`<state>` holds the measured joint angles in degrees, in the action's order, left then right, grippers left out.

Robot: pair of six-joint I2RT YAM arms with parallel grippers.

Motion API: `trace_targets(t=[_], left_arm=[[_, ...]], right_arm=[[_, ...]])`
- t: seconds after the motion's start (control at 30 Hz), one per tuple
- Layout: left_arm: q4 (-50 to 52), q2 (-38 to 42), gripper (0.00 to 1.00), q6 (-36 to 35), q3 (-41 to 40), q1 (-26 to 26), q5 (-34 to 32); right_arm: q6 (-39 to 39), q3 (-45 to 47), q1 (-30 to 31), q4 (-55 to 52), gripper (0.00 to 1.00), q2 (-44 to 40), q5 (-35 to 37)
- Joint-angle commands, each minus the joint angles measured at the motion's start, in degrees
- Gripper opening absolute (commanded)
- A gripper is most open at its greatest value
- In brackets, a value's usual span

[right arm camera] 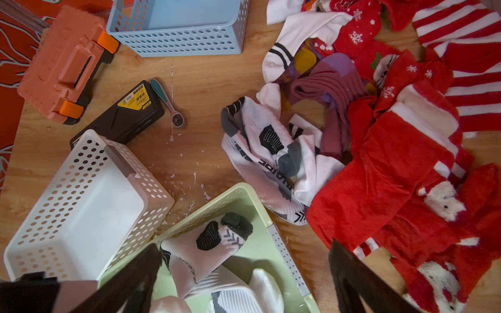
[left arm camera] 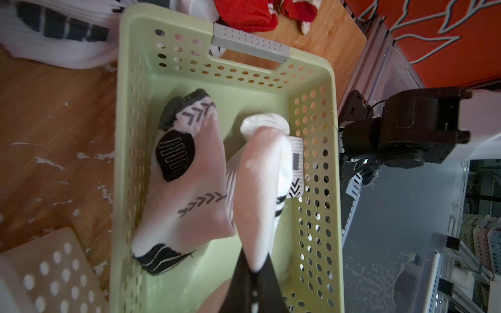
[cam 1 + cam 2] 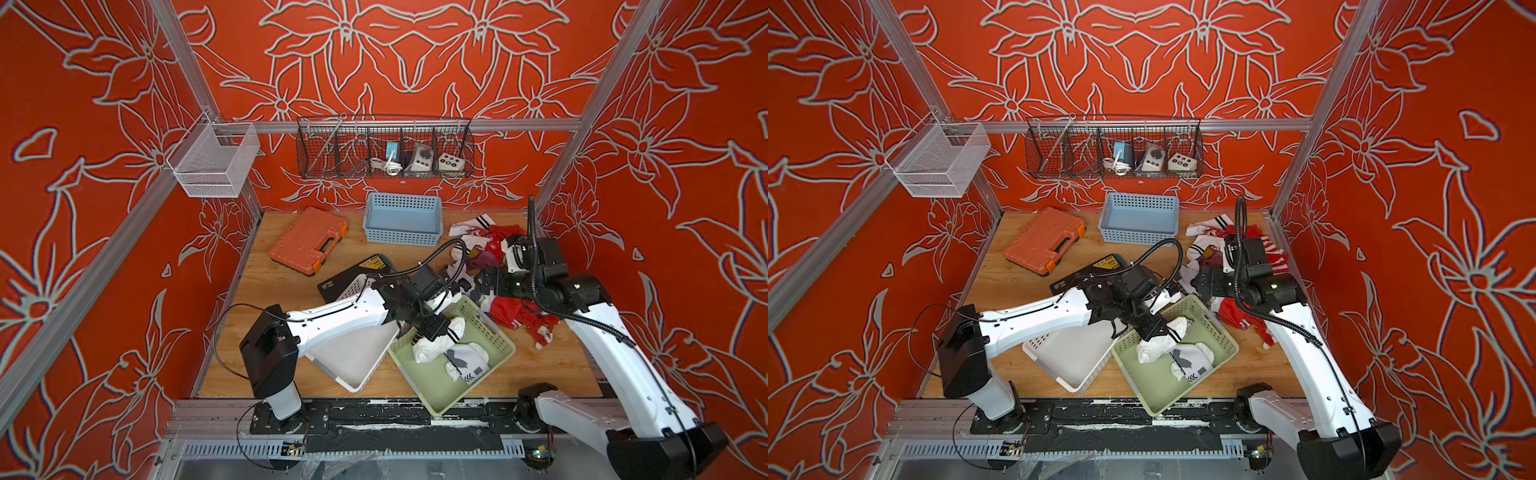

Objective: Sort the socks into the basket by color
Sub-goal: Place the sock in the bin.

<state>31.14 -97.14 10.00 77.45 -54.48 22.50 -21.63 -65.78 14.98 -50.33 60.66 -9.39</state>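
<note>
Left wrist view shows the left gripper (image 2: 253, 271) pinching a white striped sock (image 2: 260, 184) dangling below it into the green basket (image 2: 127, 162) beside another white sock (image 2: 195, 176), while in the right wrist view the right gripper (image 1: 245, 246) hangs spread wide, the mixed sock pile (image 1: 379, 162) lying just beyond its fingertips.
</note>
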Motion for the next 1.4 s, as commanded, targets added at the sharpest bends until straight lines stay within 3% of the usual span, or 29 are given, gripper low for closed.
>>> trace_targets(t=[0.0,0.23,0.33,0.5,0.57,0.73,1.03,1.37], left_arm=[[-2.39,-3.24,0.0,-1.69,0.51,-0.4,4.1],[-2.75,-8.62,0.03,-1.91,-1.46,-0.54,5.71],[-2.83,-8.68,0.19,-1.91,-1.91,-0.54,5.33],[-2.5,-8.0,0.58,-2.17,-1.54,-0.54,4.27],[-2.4,-7.39,0.64,-2.18,-1.51,-0.5,3.47],[-3.53,-3.13,0.7,-1.55,-2.48,-0.03,0.03],[-5.69,6.94,0.74,4.03,-2.65,7.85,0.95],[-2.5,14.01,0.76,9.99,0.42,16.94,0.27]], right_arm=[[0.14,1.07,-0.96,0.56,0.98,0.36,-1.38],[0.93,1.6,-2.25,0.84,0.98,1.44,-1.16],[1.31,1.49,-2.54,1.14,0.98,2.24,-1.16],[1.63,1.14,-2.71,1.67,0.98,3.71,-1.26],[1.83,0.79,-2.76,1.6,0.98,4.36,-1.07],[2.79,0.39,-2.77,1.57,0.94,6.57,-0.81],[3.57,-0.23,-2.83,3.22,0.72,12.43,1.47],[3.36,-8.51,-7.03,3.84,0.74,25.88,8.32]])
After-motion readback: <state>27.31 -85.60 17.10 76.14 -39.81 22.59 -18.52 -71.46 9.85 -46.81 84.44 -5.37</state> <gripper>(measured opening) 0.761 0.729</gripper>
